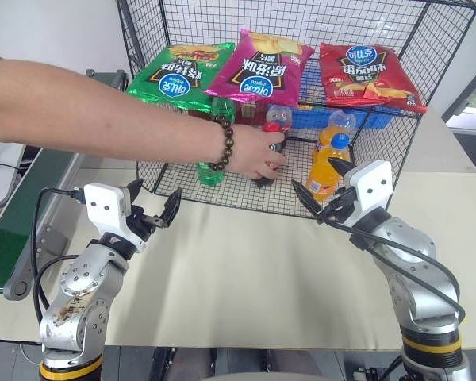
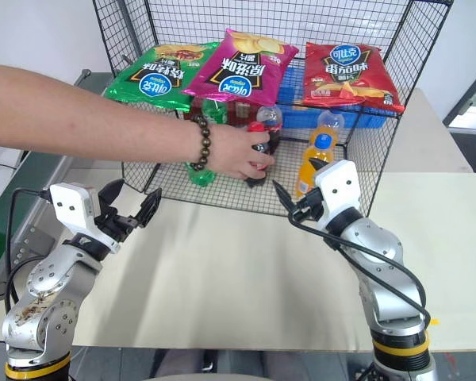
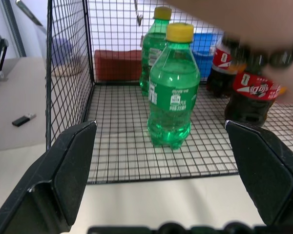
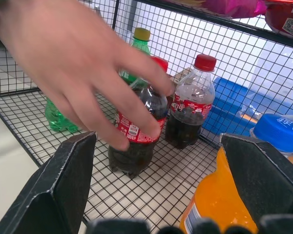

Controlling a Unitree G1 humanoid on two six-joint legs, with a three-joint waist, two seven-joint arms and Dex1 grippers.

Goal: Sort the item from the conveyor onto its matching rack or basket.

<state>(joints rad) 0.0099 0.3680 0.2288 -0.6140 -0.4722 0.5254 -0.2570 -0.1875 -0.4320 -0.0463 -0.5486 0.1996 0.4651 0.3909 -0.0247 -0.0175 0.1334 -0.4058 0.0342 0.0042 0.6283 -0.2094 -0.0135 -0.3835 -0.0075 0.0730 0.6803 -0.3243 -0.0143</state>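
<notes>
Black wire mesh is your landmark: the basket (image 1: 365, 171) stands on the beige tabletop (image 1: 246, 278), and everything you need to count sits in or around it. On its grid floor you have two cola bottles: the full one (image 4: 136, 131), dark to the neck, stands upright near the front with a person's hand (image 4: 83, 68) wrapped over it, and the other cola bottle (image 4: 190, 114), clear in its upper part, stands just behind it. Two green soda bottles (image 3: 172, 92) stand toward the basket's left side, one behind the other, and two orange drink bottles (image 1: 329, 163) stand toward its right front. Three snack bags (image 1: 258, 67), green, pink and red, lie along the upper shelf. Your left tool (image 1: 153, 208) and right tool (image 1: 321, 193) both hover in front of the basket, jaws spread wide, gripping nothing. To the basket's left runs the green conveyor (image 1: 20, 214).
</notes>
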